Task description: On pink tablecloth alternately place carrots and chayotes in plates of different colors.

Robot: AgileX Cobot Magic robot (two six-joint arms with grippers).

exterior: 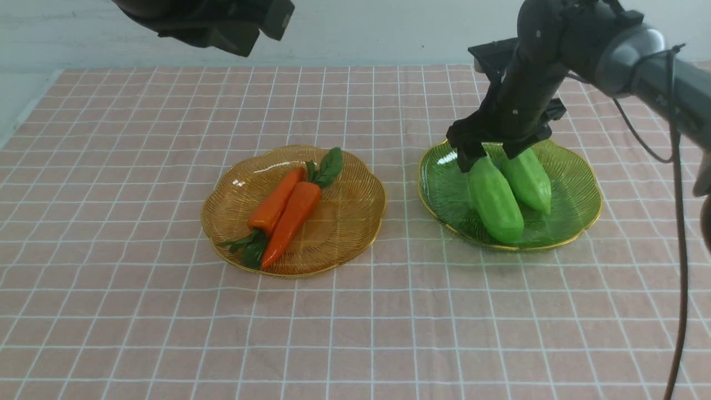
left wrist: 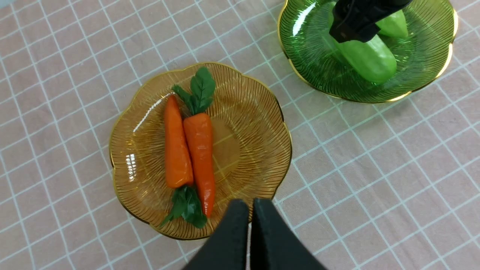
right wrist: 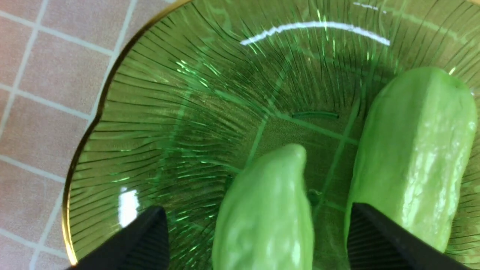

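Both carrots [exterior: 294,216] are found lying side by side, touching, in the amber plate [exterior: 355,222]. Both chayotes [exterior: 527,180] are seen in the green plate [exterior: 577,194]. The two plates are set apart on the pink tablecloth [exterior: 166,322].

The right end effector [exterior: 489,157] is held low over the green plate, with its jaws spread wide on either side of the nearer chayote [right wrist: 262,217]. A gap is shown at each finger in the right wrist view, so nothing is gripped. The left end effector [left wrist: 250,204] is closed on nothing and is raised above the edge of the amber plate.

The step in hand is judged to be the letting-go of the last chayote, with the sorting apparently done. A straight lift is called for next, so that the chayote is not nudged against its neighbour or rolled out of the plate.
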